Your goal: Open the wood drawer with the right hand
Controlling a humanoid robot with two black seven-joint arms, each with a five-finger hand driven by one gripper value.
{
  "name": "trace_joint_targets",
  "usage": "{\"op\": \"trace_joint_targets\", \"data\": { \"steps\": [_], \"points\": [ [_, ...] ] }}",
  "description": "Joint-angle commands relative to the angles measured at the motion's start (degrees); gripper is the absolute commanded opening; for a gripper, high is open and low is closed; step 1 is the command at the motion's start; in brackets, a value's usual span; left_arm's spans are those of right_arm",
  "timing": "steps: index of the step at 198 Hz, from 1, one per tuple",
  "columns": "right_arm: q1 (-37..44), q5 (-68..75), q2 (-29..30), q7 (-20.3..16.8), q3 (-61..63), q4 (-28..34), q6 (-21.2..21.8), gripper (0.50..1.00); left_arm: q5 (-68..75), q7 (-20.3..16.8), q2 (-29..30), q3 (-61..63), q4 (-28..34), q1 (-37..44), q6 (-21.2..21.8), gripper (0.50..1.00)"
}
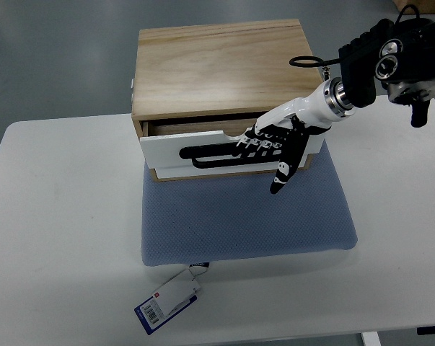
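Observation:
A light wooden box (217, 68) stands at the back of the table on a blue mat. Its white-fronted drawer (203, 153) is pulled out a short way, leaving a dark gap behind the front panel. A long black loop on the white front serves as the handle. My right hand (271, 148) comes in from the upper right and has its fingers (257, 144) hooked into the right end of that loop. The thumb (282, 176) points down in front of the drawer face. My left arm does not show.
The blue mat (246, 220) lies in front of and under the box. A white and blue tag (170, 301) hangs from the mat's near edge. The white table (58, 238) spreads left and right. Grey floor lies beyond the table.

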Motion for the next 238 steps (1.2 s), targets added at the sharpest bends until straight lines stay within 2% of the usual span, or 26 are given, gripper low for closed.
{"op": "trace_joint_targets", "data": {
  "steps": [1, 114, 238],
  "points": [
    [0.16, -0.55, -0.88, 0.00, -0.03, 0.38, 1.11, 0.928, 0.00, 0.03, 0.00, 0.00, 0.00, -0.01, -0.01, 1.000],
    [2.18, -3.01, -7.11, 0.17, -0.03, 6.62, 4.63, 0.928, 0.00, -0.06, 0.00, 0.00, 0.00, -0.01, -0.01, 1.000],
    [6.57, -3.72, -11.25, 0.43, 0.32, 8.82, 7.00, 0.928, 0.00, -0.06, 0.00, 0.00, 0.00, -0.01, -0.01, 1.000]
  ]
}}
